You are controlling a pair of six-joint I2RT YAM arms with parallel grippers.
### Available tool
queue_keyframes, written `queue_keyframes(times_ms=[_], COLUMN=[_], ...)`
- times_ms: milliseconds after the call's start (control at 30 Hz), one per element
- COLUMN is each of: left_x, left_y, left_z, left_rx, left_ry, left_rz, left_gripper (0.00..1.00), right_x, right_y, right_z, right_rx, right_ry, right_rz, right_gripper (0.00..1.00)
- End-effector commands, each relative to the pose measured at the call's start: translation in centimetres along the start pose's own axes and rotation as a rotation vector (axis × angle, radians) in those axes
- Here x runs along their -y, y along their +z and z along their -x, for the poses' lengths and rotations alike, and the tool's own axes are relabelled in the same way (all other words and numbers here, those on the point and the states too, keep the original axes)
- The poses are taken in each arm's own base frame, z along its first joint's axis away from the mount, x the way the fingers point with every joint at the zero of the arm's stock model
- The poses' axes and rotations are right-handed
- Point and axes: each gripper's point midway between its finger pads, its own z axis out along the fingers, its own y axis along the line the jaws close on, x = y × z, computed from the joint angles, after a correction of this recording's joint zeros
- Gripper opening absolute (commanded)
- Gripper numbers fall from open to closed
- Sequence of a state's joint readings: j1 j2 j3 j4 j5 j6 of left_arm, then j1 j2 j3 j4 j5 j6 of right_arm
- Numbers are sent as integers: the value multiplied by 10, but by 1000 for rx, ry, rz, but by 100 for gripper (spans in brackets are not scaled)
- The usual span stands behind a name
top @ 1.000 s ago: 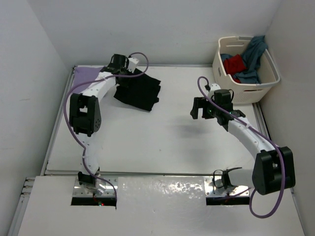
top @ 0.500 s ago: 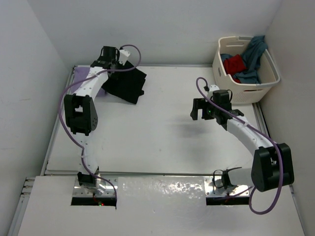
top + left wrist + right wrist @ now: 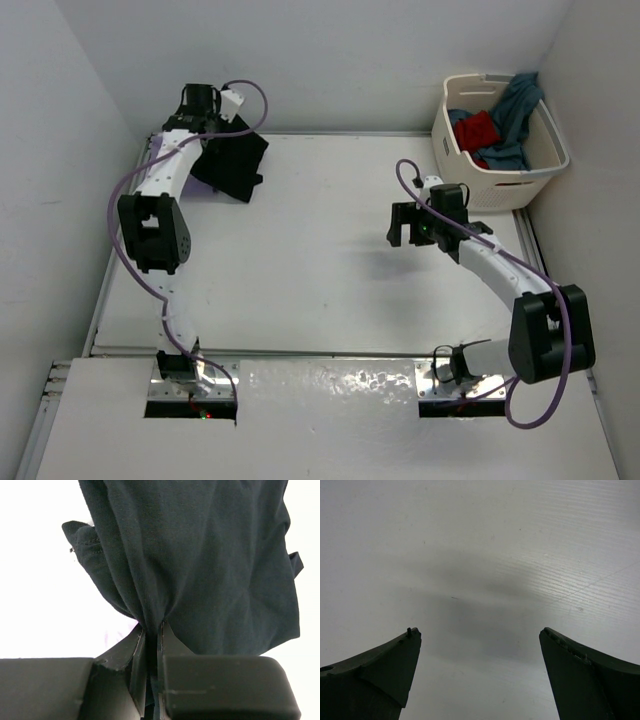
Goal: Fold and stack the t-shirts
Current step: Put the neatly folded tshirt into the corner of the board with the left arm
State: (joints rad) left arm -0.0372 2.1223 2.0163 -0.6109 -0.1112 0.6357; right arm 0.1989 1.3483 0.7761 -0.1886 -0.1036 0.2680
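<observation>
A black t-shirt (image 3: 237, 165) hangs bunched at the far left corner of the table, pinched at its top edge by my left gripper (image 3: 212, 133). In the left wrist view the jaws (image 3: 150, 628) are shut on a fold of the black t-shirt (image 3: 210, 555), which drapes away from them. A sliver of the lavender t-shirt (image 3: 152, 153) lies flat beneath that arm. A red t-shirt (image 3: 477, 130) and a teal t-shirt (image 3: 515, 112) sit in the basket. My right gripper (image 3: 409, 228) hovers open over bare table, nothing between its fingers (image 3: 479, 632).
The cream laundry basket (image 3: 449, 133) stands at the far right corner against the wall. White walls close in the table at the left, back and right. The raised table rim (image 3: 110, 280) runs along the left side.
My left gripper has carried the black t-shirt left and back toward the far left corner, covering most of the lavender t-shirt. The right arm has barely moved.
</observation>
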Motion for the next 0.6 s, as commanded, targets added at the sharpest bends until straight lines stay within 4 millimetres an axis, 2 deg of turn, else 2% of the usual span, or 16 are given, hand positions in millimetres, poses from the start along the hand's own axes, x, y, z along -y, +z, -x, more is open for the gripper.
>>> queue_keyframes(times_ms=[0,67,133,433,567], left_x=[-45,-51,-69,-108,-121], left_y=[-33,-35,-36,-41,-37], left_z=[26,25,17,28,20], left_rx=[92,95,96,167,167], left_ry=[2,-11,-44,-103,-110], left_rz=[115,126,140,189,194], left_gripper=[0,0,0,0,0], right_x=[0,1,0,2,3], right_y=[1,1,2,12,14], right_z=[17,17,16,11,10], right_rx=[41,38,33,-7,-17], right_ry=[-13,-13,-15,-7,-8], right_rz=[-6,-6,-4,-7,-12], right_gripper=[99,99,99,99,99])
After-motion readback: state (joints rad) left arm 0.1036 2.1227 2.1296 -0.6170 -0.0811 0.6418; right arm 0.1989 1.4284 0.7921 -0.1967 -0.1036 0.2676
